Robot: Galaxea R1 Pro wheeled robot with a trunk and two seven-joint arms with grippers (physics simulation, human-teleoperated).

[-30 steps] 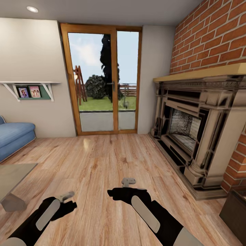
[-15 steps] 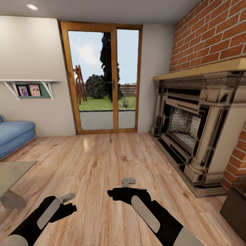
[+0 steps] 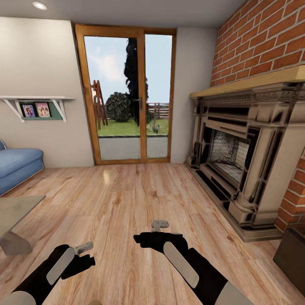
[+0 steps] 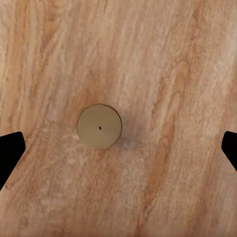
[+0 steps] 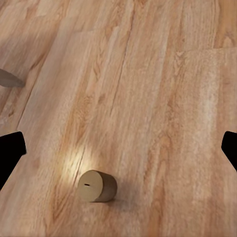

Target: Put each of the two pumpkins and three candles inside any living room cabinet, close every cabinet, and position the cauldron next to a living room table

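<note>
Both grippers, left gripper (image 3: 83, 247) and right gripper (image 3: 159, 225), hang with fingers apart over the wooden floor (image 3: 127, 199); a candle (image 4: 99, 126) stands below.

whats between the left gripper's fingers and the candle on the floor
Nothing. In the left wrist view the candle stands upright on the wood floor, with only bare boards between it and the finger at each side.

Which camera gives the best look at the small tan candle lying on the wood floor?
The right wrist view: the candle is seen at a slant, so both its flat top and its short round side show. The left wrist view looks straight down on the candle, giving just a disc with a central dot. In the head view I cannot make it out.
</note>
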